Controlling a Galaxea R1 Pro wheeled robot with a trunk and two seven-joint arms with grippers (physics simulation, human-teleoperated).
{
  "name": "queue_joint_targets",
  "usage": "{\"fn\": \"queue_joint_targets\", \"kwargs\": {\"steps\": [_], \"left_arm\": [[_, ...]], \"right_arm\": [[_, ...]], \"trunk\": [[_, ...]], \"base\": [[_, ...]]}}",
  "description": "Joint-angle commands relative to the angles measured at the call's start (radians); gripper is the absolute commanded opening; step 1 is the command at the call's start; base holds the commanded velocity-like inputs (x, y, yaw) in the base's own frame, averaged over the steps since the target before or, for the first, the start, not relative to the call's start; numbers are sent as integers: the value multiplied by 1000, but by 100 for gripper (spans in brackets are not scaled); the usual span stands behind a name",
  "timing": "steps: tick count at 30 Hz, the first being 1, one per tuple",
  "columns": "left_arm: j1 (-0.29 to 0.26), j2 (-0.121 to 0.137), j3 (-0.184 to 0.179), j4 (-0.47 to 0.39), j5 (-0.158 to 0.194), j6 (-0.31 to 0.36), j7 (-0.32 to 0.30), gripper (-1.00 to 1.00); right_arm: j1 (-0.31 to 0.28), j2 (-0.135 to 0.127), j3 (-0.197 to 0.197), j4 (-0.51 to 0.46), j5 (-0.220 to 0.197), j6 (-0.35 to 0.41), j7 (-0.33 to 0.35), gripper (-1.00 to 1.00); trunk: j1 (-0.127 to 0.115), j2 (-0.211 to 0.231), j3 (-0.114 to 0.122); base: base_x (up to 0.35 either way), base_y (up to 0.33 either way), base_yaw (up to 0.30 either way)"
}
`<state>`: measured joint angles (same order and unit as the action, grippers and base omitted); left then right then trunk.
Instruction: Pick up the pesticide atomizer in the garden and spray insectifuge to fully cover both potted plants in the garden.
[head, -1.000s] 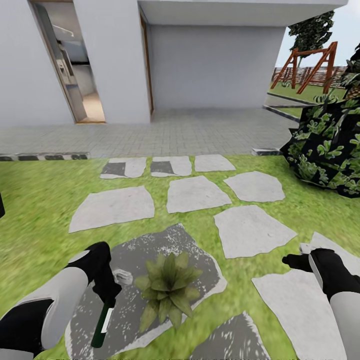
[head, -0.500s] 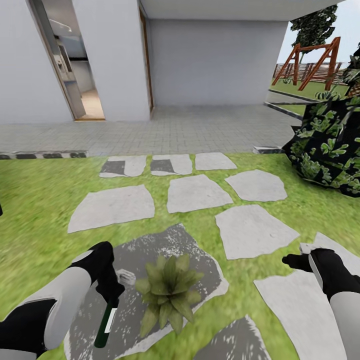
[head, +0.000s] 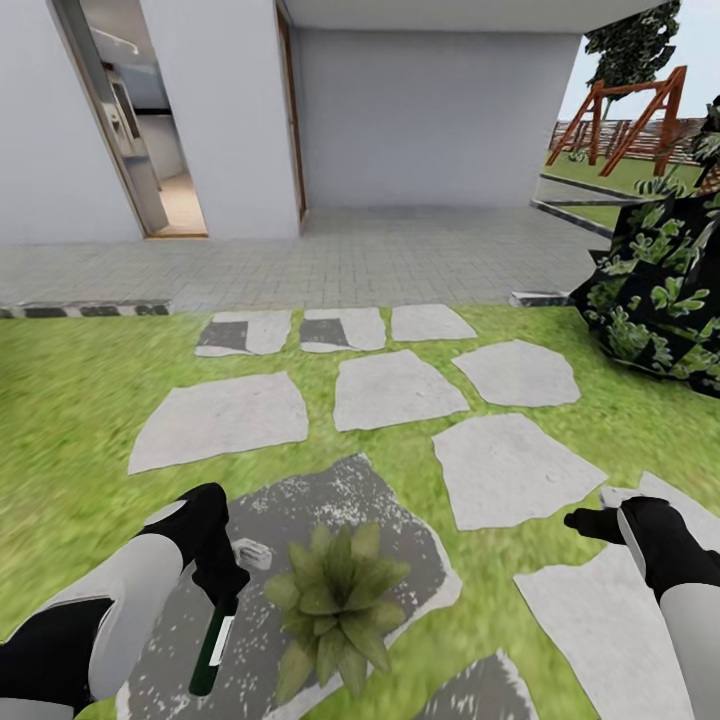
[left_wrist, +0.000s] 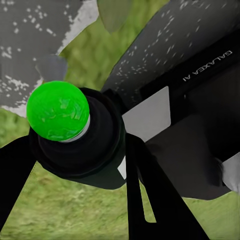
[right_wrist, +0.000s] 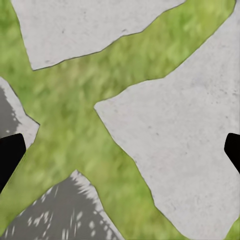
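Note:
My left gripper (head: 222, 603) is shut on the pesticide atomizer (head: 209, 652), a slim black bottle with a white label, which hangs tilted over a dark mottled stone (head: 300, 520) in the garden lawn (head: 70, 400). In the left wrist view the atomizer's green dot (left_wrist: 57, 111) faces the camera, with black fingers (left_wrist: 150, 200) on both sides of the bottle. A potted plant (head: 335, 600), a low rosette of pointed green leaves, sits just right of the atomizer. My right gripper (head: 590, 522) is open over a pale stepping stone (right_wrist: 175, 140), holding nothing.
Pale stepping stones (head: 395, 388) lead across the grass to a paved terrace (head: 350, 260) and a white house with an open doorway (head: 140, 150). A dark leafy bush (head: 660, 300) stands at the right. A small grey part of my left gripper shows by the plant.
The whole picture has shifted a little, so the camera has moved. Both arms keep their pose in the view, and the left gripper still holds the atomizer beside the plant.

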<state>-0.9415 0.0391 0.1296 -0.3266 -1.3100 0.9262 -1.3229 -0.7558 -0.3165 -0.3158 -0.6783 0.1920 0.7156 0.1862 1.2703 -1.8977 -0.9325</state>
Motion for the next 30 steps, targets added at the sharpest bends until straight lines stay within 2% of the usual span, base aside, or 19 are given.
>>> {"fn": "queue_joint_targets", "kwargs": {"steps": [1, 13, 19, 30], "left_arm": [[0, -1, 7, -1, -11, 8, -7, -100], [0, -1, 7, -5, -12, 8, -2, -100], [0, 0, 8, -57, -12, 8, 2, -100], [0, 4, 7, -91, -19, 7, 7, -100]], "right_arm": [[-1, 0, -3, -1, 11, 4, 9, 100], [-1, 0, -3, -1, 11, 4, 9, 100], [0, 0, -2, -1, 11, 4, 9, 100], [-1, 0, -2, -1, 11, 4, 9, 100]], "trunk": [[0, 0, -2], [0, 0, -20], [0, 0, -29], [0, 0, -31]], "base": [[42, 0, 0], [5, 0, 0], [0, 0, 0], [0, 0, 0]]}}
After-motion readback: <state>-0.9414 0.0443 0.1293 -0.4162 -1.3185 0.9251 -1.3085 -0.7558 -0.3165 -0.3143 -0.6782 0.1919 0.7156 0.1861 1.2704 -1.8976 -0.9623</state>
